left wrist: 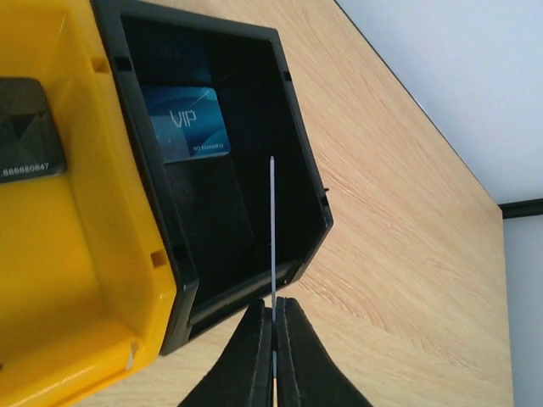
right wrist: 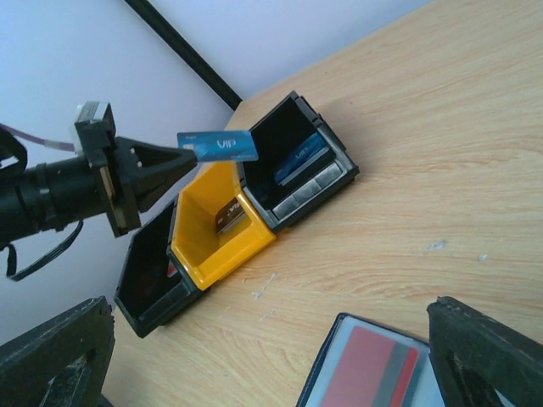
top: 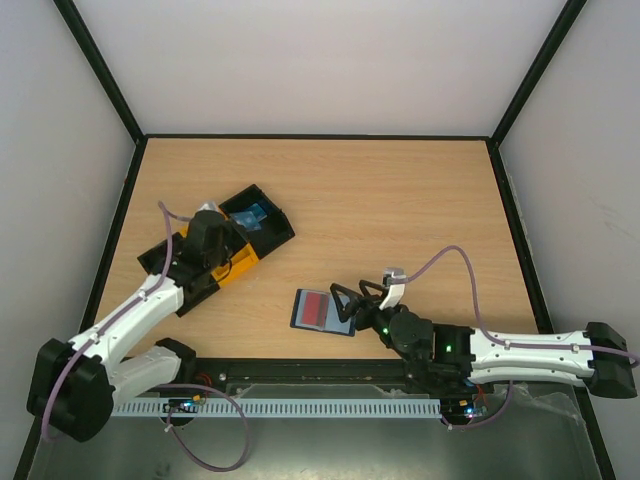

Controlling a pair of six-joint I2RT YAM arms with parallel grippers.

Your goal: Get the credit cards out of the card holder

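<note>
One blue credit card (right wrist: 218,146) is pinched by a short end in the closed left jaws. Its long axis points straight out from the fingertips, over the trays. A second blue card (left wrist: 187,123) is seen lying in the black tray (left wrist: 221,212) below, and one dark card (left wrist: 30,127) in the yellow tray (left wrist: 76,254) beside it. A second black tray (right wrist: 148,271) adjoins the yellow one. The one card holder (right wrist: 333,360) is laid open on the worktop (top: 400,220), its long axis roughly left to right in the top view, with a red-faced card (right wrist: 373,373) in it. The right jaws are spread wide well above it, holding nothing.
</note>
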